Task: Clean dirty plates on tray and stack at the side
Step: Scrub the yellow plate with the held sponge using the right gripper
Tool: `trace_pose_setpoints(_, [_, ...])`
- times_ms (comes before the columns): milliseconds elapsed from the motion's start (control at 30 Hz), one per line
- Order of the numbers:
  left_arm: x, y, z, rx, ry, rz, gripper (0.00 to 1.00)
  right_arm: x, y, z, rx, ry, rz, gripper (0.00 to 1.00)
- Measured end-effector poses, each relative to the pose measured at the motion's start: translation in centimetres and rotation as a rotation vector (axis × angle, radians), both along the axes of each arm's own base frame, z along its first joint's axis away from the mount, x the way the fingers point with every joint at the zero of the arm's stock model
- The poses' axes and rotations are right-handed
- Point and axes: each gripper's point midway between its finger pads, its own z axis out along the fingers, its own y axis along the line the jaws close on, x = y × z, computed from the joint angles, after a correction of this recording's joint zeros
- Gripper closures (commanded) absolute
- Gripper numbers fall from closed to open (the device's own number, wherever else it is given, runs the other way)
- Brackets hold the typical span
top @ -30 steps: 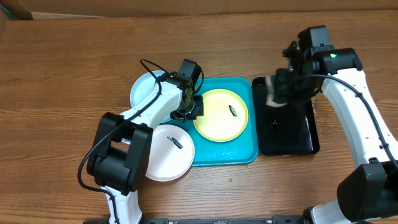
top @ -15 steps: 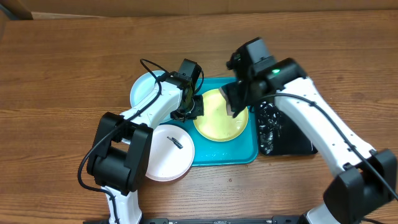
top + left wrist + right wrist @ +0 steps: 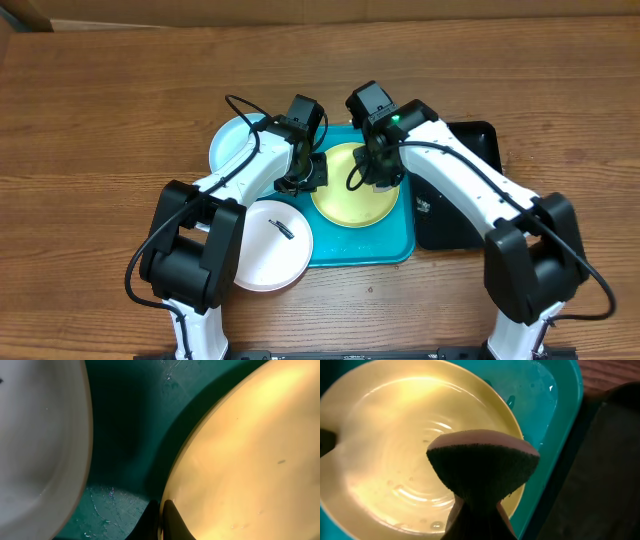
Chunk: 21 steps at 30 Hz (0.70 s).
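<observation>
The yellow-green plate (image 3: 352, 205) (image 3: 395, 445) lies wet in the turquoise tray (image 3: 400, 245) (image 3: 560, 415). My left gripper (image 3: 308, 180) (image 3: 161, 517) is shut on the plate's left rim. My right gripper (image 3: 378, 172) (image 3: 480, 517) is shut on a dark-faced sponge (image 3: 482, 462), which sits low over the plate's right part and hides any smear there. The white plate (image 3: 268, 248), with a dark smear, overlaps the tray's front left corner. Behind the left arm, the pale blue plate (image 3: 228, 140) lies at the tray's back left.
A black tray (image 3: 470, 215) (image 3: 610, 485) lies just right of the turquoise tray, partly under my right arm. Another pale plate's rim (image 3: 45, 435) fills the left of the left wrist view. Bare wooden table (image 3: 100, 120) surrounds everything.
My right arm swung left from above the black tray to over the yellow-green plate, carrying the sponge. The left gripper kept its hold and did not move.
</observation>
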Motion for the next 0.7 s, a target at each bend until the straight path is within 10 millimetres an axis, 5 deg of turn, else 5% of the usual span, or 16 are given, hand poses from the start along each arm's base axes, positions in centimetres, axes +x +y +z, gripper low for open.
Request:
trace_pose_setpoints(267, [0.0,0.0,0.0,0.000,0.000,0.000,0.96,0.5,0.0,-3.0,-0.028,0.032,-0.005,0.96])
trace_pose_setpoints(700, [0.1,0.0,0.0,-0.001,-0.002,0.000,0.96,2.1,-1.2,-4.0,0.012,0.009,-0.053,0.96])
